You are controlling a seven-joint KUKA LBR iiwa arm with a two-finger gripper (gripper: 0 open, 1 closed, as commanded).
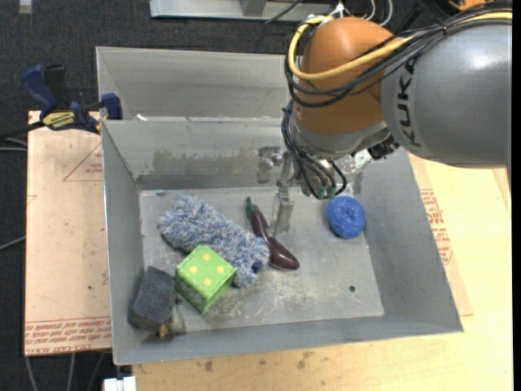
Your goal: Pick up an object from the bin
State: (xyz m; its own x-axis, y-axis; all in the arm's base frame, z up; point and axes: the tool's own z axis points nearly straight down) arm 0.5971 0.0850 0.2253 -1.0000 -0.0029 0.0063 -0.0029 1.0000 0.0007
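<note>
The green cube (206, 277) with yellow dots, lying toward the near left of the grey bin (407, 287), serves as the mark for all else. Up and to the right of the cube, about the middle of the bin floor, lies a dark purple spoon-shaped thing (273, 239). Its thin stem points away from the cube and its rounded bowl lies nearer. The gripper (284, 214) hangs over that stem, farther from the cube than the bowl is, with its slim metal tip down close to the purple thing. It may be touching it, though the view there is too poor to be sure, and whether the claw is apart or together I cannot tell. A shaggy blue-grey mop head (207, 230) touches the cube on its far side and stretches from up-left of the cube across to the spoon's bowl. Just left of the cube, against it, sits a dark grey block (153, 298). Well to the cube's right and farther back, beyond the purple thing, rests a round blue scrubber (347, 217). Above the gripper an orange cover (342, 55) is looped with yellow and black cables (298, 55). The silver arm (464, 88) bears the letters KUKA (409, 112), running sideways along its casing.
</note>
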